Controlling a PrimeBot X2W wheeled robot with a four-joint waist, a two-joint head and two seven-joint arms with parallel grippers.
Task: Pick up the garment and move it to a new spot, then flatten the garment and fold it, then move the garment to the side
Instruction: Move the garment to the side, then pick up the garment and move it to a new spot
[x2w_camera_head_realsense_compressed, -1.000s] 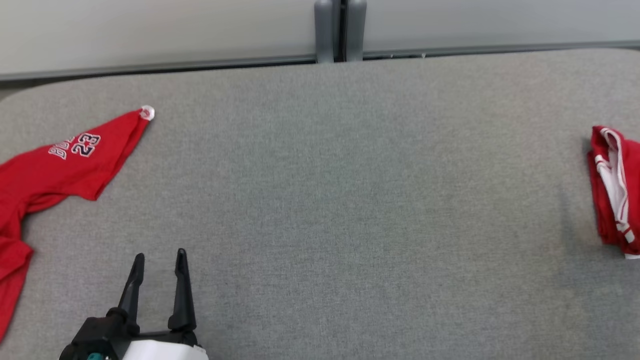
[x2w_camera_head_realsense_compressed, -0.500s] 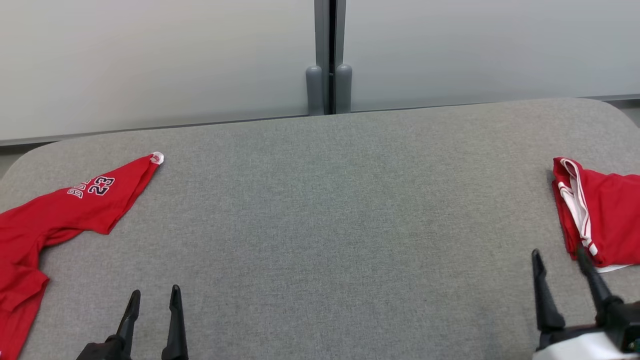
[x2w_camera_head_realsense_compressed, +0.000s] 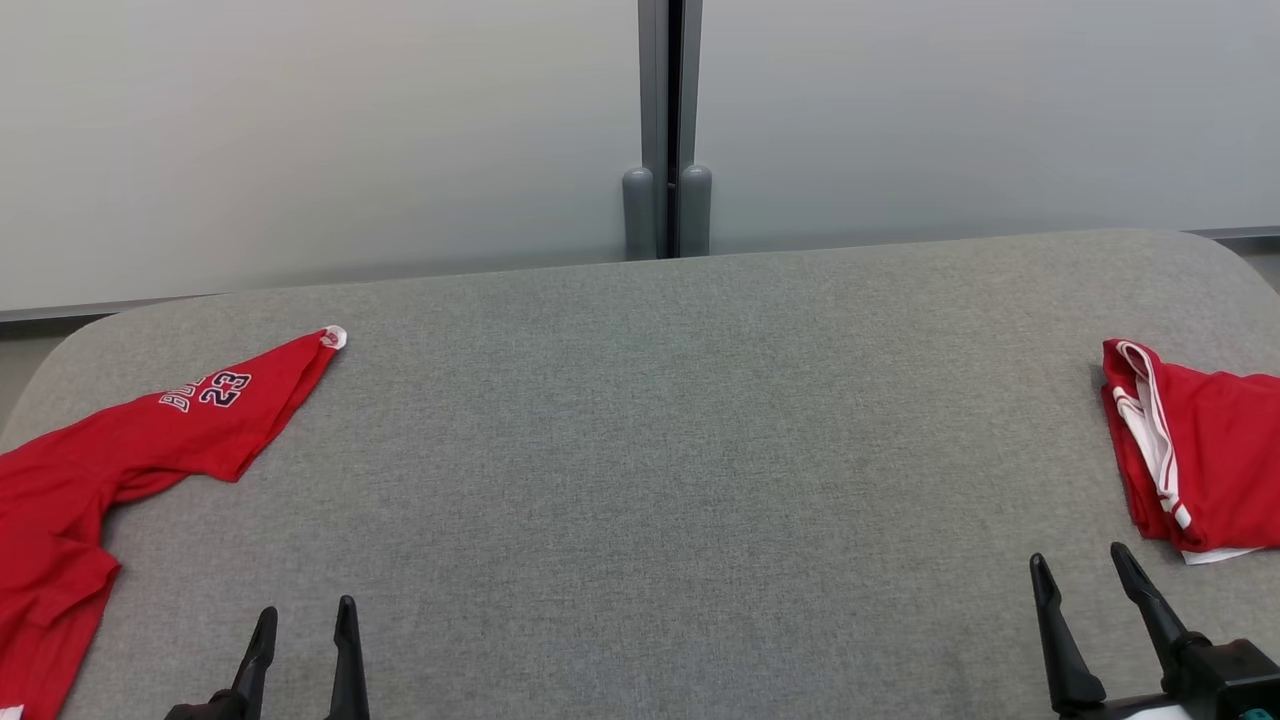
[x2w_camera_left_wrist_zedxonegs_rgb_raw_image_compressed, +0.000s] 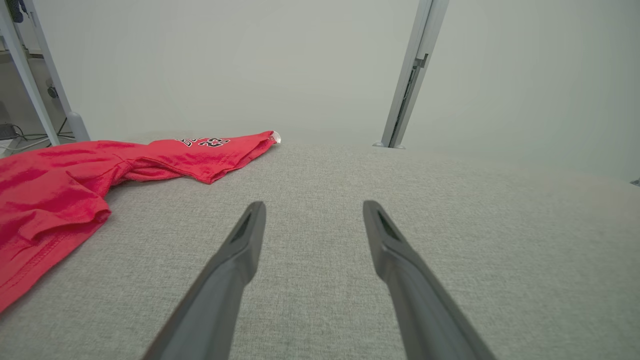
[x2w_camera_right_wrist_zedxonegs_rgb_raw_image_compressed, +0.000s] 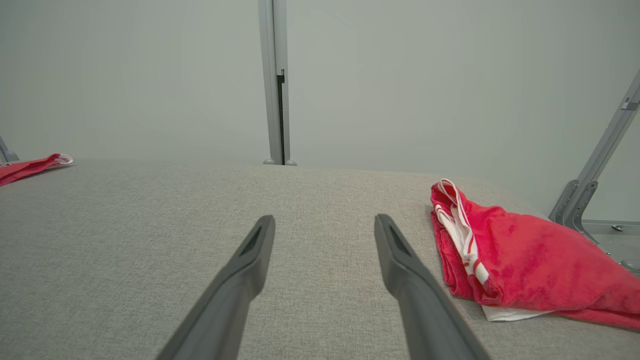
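I see a grey cloth-covered bench (x2w_camera_head_realsense_compressed: 640, 450) with rounded far corners. A red jersey (x2w_camera_head_realsense_compressed: 120, 450) marked 23 lies rumpled at its left edge. A folded red garment (x2w_camera_head_realsense_compressed: 1215, 450) with white trim lies far right.

On the table (x2w_camera_head_realsense_compressed: 640, 450), a shirt (x2w_camera_head_realsense_compressed: 100, 455) lay at nine o'clock, a folded garment (x2w_camera_head_realsense_compressed: 1220, 450) at three; a post (x2w_camera_head_realsense_compressed: 668, 120) stood behind at twelve.

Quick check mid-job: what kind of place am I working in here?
Probably a lab or test cell: a grey fabric-covered table, plain pale partition panels, and a metal post joining them.
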